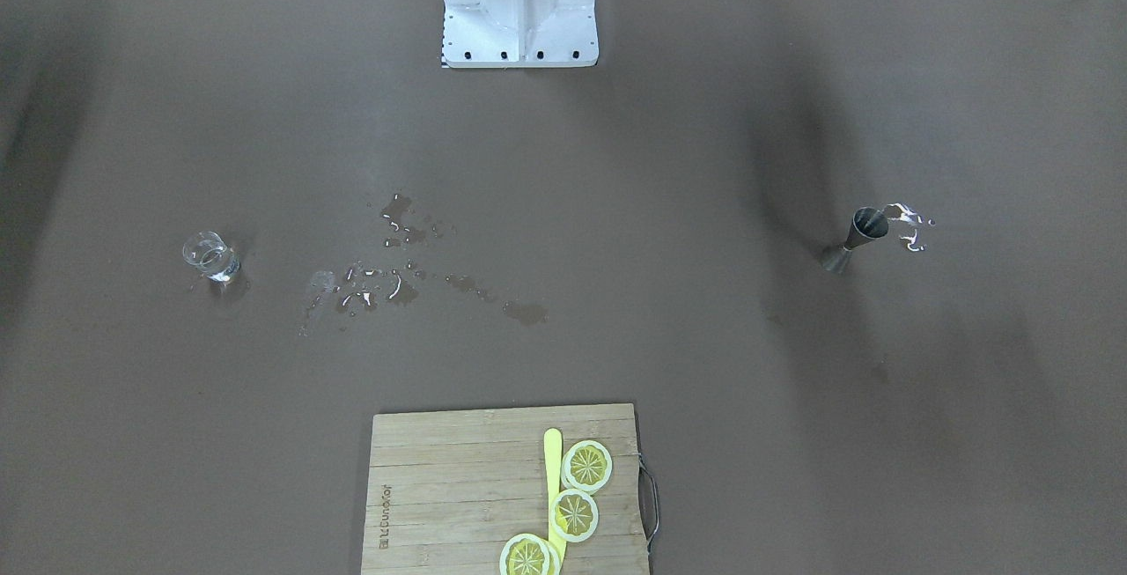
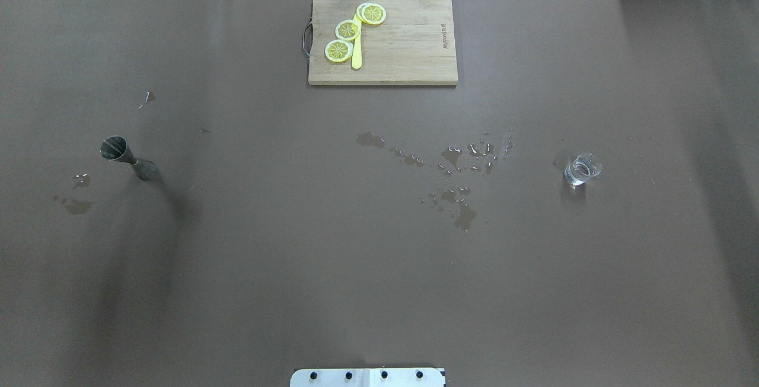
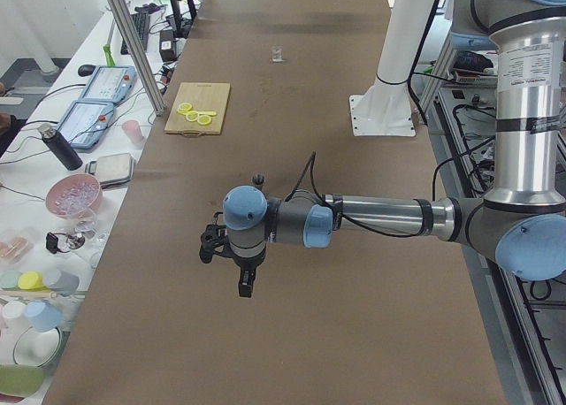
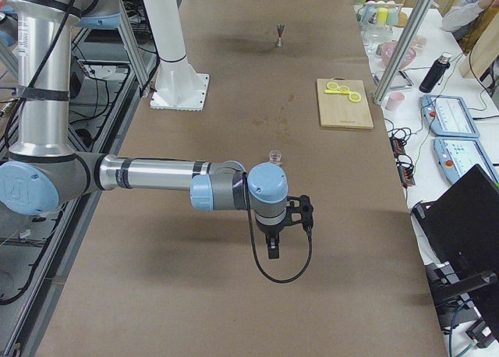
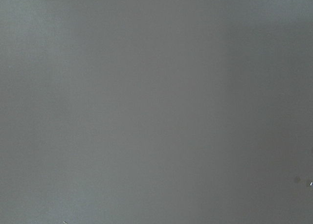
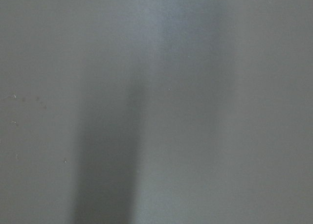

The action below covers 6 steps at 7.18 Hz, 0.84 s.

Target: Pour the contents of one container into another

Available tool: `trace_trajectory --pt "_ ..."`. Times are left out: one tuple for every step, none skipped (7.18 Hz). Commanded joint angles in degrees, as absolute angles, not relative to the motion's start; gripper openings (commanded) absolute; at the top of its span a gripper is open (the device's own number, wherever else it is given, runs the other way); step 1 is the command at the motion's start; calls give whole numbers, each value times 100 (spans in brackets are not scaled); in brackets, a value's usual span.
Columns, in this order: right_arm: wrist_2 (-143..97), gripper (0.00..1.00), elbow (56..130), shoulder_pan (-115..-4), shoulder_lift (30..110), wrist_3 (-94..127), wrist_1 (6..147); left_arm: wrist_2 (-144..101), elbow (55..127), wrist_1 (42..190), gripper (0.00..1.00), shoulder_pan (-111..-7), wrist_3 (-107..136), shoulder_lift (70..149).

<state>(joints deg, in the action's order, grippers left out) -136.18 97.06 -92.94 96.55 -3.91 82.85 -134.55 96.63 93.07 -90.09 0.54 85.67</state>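
Separating jigger (image 2: 127, 159) from glass (image 2: 582, 169): puddles (image 2: 459, 168); left end effector (image 3: 245, 284), right end effector (image 4: 271, 248) open and empty.

Jigger (image 2: 127, 159) stands far left, glass (image 2: 582, 169) far right, cutting board (image 2: 409, 49) beyond, between them.

Brown and yellow
The worktop (image 2: 237, 292) is plain brown with darker wet blotches (image 2: 465, 216); measuring cup (image 2: 126, 157) steel grey, glass (image 2: 582, 169) clear, board (image 2: 409, 49) pale striped wood, lemon slices (image 2: 338, 50) yellow, white-rimmed.

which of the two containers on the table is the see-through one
The small glass on the robot's right side: it is clear, while the jigger on the left side is dark metal, shaped like an hourglass.
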Motion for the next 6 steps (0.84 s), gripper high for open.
trace_trajectory --pt "-13650 100 9677 -8975 9642 -369 7955 -13517 9677 9290 99 -9000 332 8622" --pt "-13667 100 9659 -8808 9598 -334 7789 -13639 9685 9290 99 -8904 551 8735" --pt "-13780 100 9650 -8589 9598 -360 7726 -13649 9764 9290 99 -8860 588 8745" --pt "-13851 100 9650 -8300 9415 -343 7699 -13632 9799 9273 99 -8703 598 8902" --pt "-13886 100 9650 -8253 9213 -351 7691 -13649 9817 9168 99 -8640 754 8990" --pt "-13887 100 9650 -8149 9037 -378 7664 -13754 9991 9158 99 -8527 1365 9087"
